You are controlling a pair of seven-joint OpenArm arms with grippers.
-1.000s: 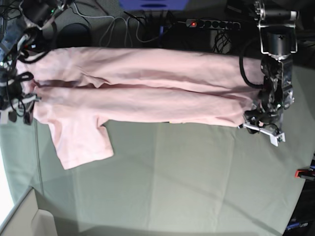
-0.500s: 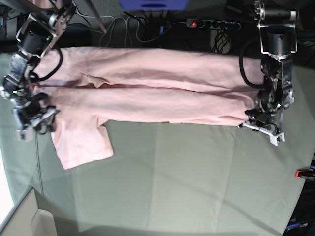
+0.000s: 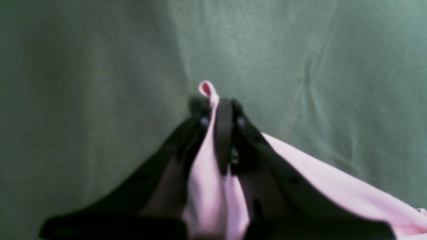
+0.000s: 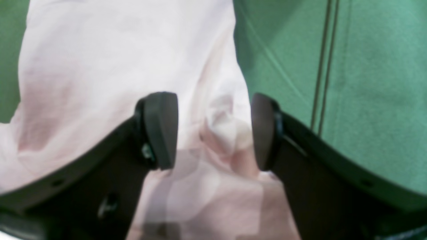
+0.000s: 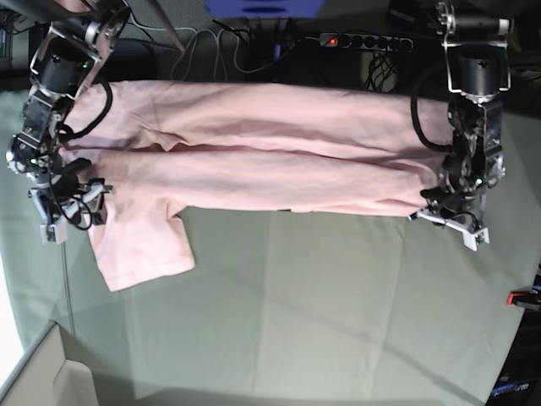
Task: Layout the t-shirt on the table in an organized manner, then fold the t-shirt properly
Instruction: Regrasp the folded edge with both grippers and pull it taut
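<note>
Base view shows me the t-shirt (image 5: 254, 165) stretched in a long rumpled band along the far edge of the table (image 5: 321, 313), one sleeve flap hanging toward the near side at the end where my right arm works. It is partly folded over itself lengthwise, not yet flat.

My left gripper (image 3: 218, 113) is pressed together on a thin pinch of pink cloth at the shirt's other end; a small loop of fabric pokes out past the fingertips in the left wrist view. My right gripper (image 4: 213, 131) stands spread, its pads on either side of a bunched ridge of the shirt, right at the cloth's border with the bare table cover. Whether they touch the fabric I cannot tell.

I judge this cotton light, limp and a bit clingy: it will sag and drag rather than hold shape, and a thin pinch may slip. I would take hems or corners, several layers deep, and keep both ends taut.
</note>
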